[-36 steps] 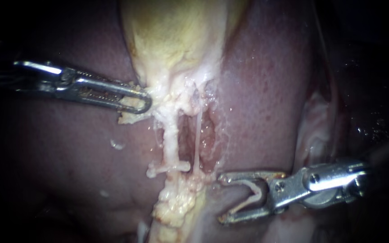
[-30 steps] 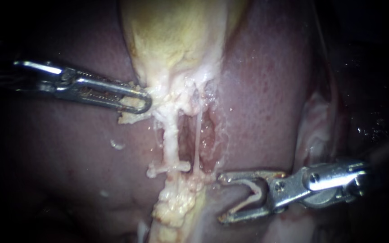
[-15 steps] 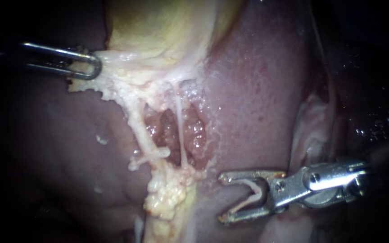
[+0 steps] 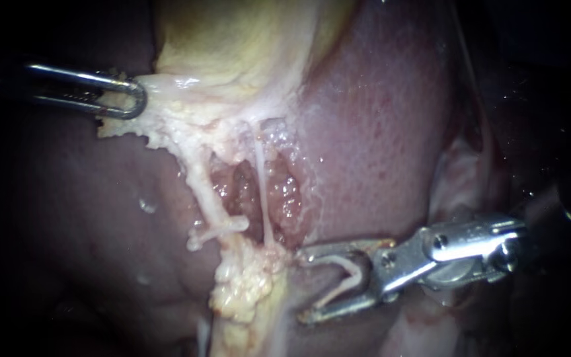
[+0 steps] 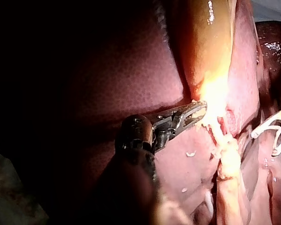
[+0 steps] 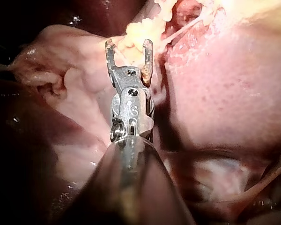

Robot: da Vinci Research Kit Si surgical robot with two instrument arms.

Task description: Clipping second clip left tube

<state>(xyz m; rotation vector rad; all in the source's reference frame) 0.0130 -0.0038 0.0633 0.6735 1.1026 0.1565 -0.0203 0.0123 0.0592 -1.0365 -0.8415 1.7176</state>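
Left tube (image 4: 206,192) runs down the centre-left of the endoscope view, from the gallbladder (image 4: 232,46) at the top to a lump of yellow fat (image 4: 242,287) below. One clip (image 4: 218,230) already sits across its lower end. The thin right tube (image 4: 261,192) stands just beside it and is bare. The second clip is not yet on. Your right instrument (image 4: 305,285), at lower right, carries it as a loaded clip (image 4: 345,264), seated between jaws that stand wide apart and touch it on both sides. Their tips lie near the fat, short of both tubes. You have the stretch above the placed clip free, so what is left, I judge, is to bring the jaws around the left tube and close. Your left instrument (image 4: 123,96), at upper left, is clamped on the gallbladder's pale fringe. The liver (image 4: 378,132) surrounds everything.
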